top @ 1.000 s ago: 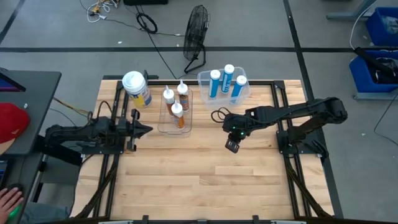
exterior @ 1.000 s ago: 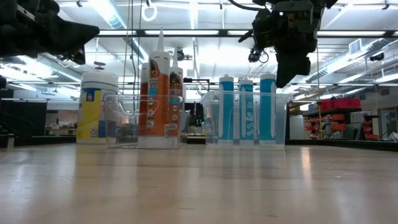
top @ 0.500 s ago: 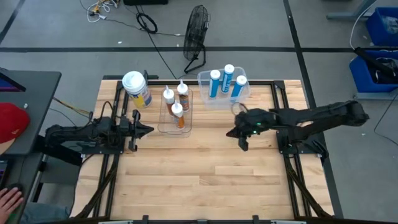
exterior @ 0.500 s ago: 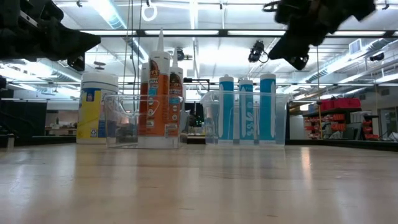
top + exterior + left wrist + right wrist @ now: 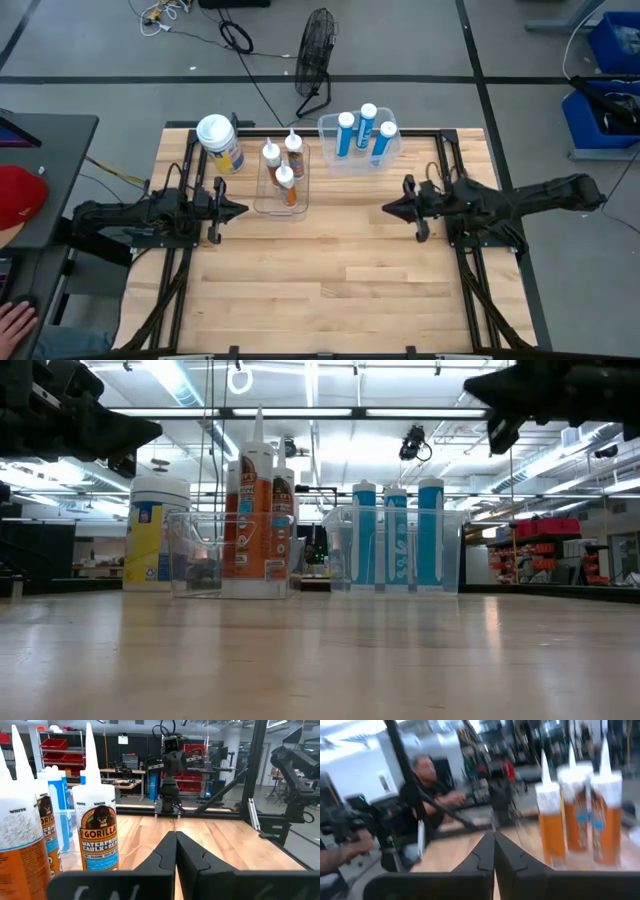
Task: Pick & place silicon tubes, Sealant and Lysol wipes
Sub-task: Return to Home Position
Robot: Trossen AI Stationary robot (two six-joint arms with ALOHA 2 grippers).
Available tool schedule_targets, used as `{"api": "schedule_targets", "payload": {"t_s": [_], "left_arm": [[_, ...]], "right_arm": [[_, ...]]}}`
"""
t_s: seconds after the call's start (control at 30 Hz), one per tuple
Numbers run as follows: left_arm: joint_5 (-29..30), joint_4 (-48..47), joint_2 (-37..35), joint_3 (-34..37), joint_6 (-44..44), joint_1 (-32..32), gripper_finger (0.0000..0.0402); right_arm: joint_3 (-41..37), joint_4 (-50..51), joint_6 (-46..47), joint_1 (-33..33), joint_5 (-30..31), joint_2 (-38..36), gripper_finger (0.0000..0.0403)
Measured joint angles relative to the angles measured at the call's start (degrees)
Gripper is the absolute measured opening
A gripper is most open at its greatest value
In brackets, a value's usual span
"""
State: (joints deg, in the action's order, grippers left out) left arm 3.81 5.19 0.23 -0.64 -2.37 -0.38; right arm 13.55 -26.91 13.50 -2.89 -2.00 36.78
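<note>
The Lysol wipes canister (image 5: 220,143) with a white lid stands upright on the table at the far left; it also shows in the low view (image 5: 158,532). Three orange sealant tubes (image 5: 283,168) stand in a clear bin (image 5: 281,204). Three blue silicone tubes (image 5: 366,131) stand in a second clear bin (image 5: 329,129). My left gripper (image 5: 240,209) is shut and empty, left of the sealant bin. My right gripper (image 5: 387,209) is shut and empty, right of that bin, pointing toward the table's left.
Black frame rails run along the table's left (image 5: 170,290) and right (image 5: 470,290) sides. A floor fan (image 5: 315,50) stands beyond the far edge. A person (image 5: 427,795) shows in the room in the right wrist view. The table's near half (image 5: 320,290) is bare wood.
My right gripper has drawn back toward the table's right edge and risen, and has turned from pointing steeply down to lying level, pointing toward the table's left. The tubes and the canister have kept still.
</note>
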Motion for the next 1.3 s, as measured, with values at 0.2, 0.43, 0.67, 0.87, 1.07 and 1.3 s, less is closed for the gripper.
{"api": "schedule_targets", "payload": {"t_s": [0.2, 0.43, 0.67, 0.87, 1.07, 1.3], "left_arm": [[0.0, 0.0, 0.0, 0.0, -0.5, 0.0, 0.0007], [0.0, -0.6, 0.0, 0.0, -1.4, 0.0, 0.0007], [0.0, -0.8, 0.0, 0.0, -2.1, 0.0, 0.0007], [0.0, -0.8, 0.0, 0.0, -3.0, 0.0, 0.0007], [0.0, -0.9, 0.0, 0.0, -2.7, 0.0, 0.0007], [0.6, -1.6, 0.1, 0.0, -2.5, 0.4, 0.0007]], "right_arm": [[-7.5, -13.1, -4.9, -1.9, 0.0, -4.8, 0.0006], [-12.8, -16.4, -7.7, -4.4, 0.0, -11.4, 0.0007], [-12.7, -10.8, -14.2, -7.2, -0.3, -20.0, 0.0006], [-12.7, -2.0, -19.3, -7.7, 3.1, -30.4, 0.0006], [-12.6, 3.9, -22.9, -7.6, 9.9, -36.8, 0.0007], [-12.6, 9.8, -21.2, -5.4, 19.1, -36.8, 0.0006]]}}
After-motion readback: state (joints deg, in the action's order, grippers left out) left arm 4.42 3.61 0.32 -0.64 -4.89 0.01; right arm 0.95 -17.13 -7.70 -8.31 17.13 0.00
